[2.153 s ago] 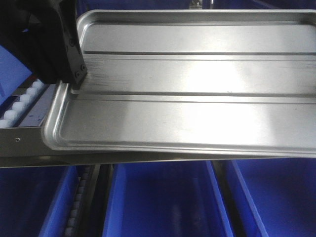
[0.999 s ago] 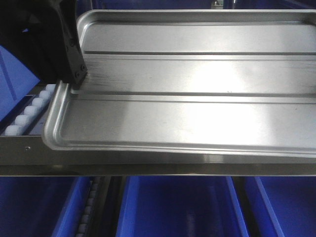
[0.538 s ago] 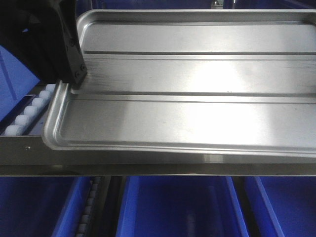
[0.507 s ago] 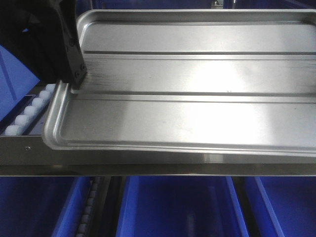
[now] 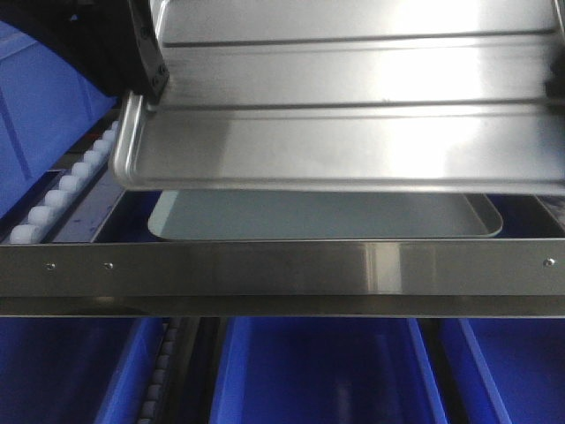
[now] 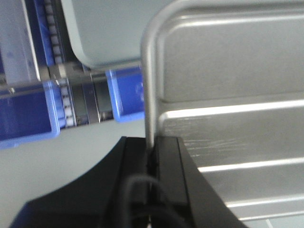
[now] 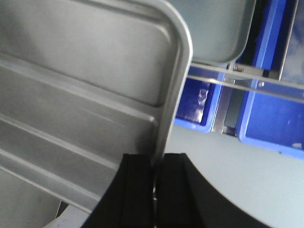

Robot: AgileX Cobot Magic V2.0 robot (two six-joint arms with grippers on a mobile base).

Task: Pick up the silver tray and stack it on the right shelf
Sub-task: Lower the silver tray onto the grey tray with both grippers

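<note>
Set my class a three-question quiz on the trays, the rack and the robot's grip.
1. Multiple choice: what lies directly below the silver tray, behind the front rail? A a cardboard box; B a duller grey tray; C a stack of plates.
2. True or false: the silver tray rests flat on the grey tray.
3. Which grippers have jaws shut on the silver tray's rim?
Key: 1 B. 2 False; it is held above it. 3 Both, the left gripper and the right gripper.
</note>
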